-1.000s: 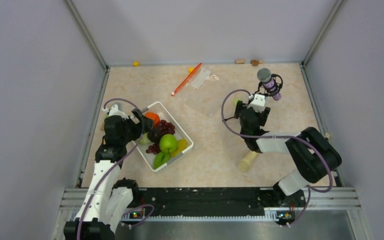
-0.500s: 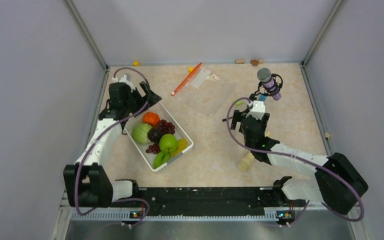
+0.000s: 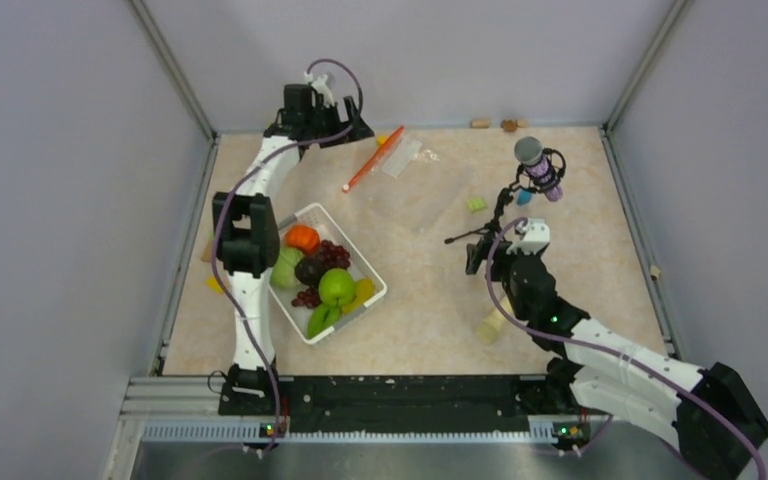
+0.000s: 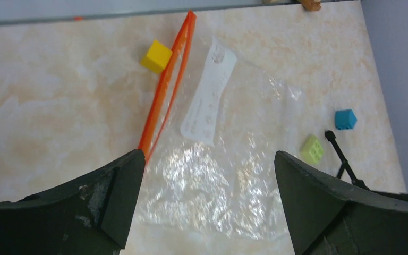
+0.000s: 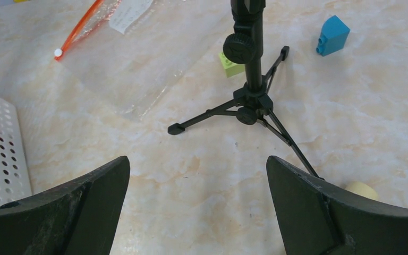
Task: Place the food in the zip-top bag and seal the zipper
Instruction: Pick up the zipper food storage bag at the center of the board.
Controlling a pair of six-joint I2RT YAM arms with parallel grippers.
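Observation:
The food lies in the white slotted basket [image 3: 378, 291]: a green apple [image 3: 337, 287], an orange [image 3: 302, 237], a grape bunch [image 3: 326, 256], plus yellow and light-green pieces. The clear zip-top bag [image 3: 415, 195] lies flat at the back, its red-orange zipper [image 3: 371, 159] slanting along its left side. My left gripper [image 3: 318, 131] is open and empty, high above the bag [image 4: 218, 175], with the zipper [image 4: 164, 90] just past its left finger. My right gripper [image 3: 477, 258] is open and empty over bare table [image 5: 197, 162]; the bag [image 5: 133, 64] and the zipper [image 5: 79, 26] lie ahead to its left.
A microphone on a black tripod [image 3: 530, 165] stands at the right, its legs [image 5: 252, 101] right in front of my right gripper. Small yellow [image 4: 156, 56], blue [image 4: 345, 119] and light-green [image 4: 312, 149] blocks lie around the bag. A beige rod [image 3: 491, 325] lies beside the right arm.
My left arm has swung from the basket's left side up to the back, over the bag. My right arm has drawn back toward the near edge, uncovering the light-green block.

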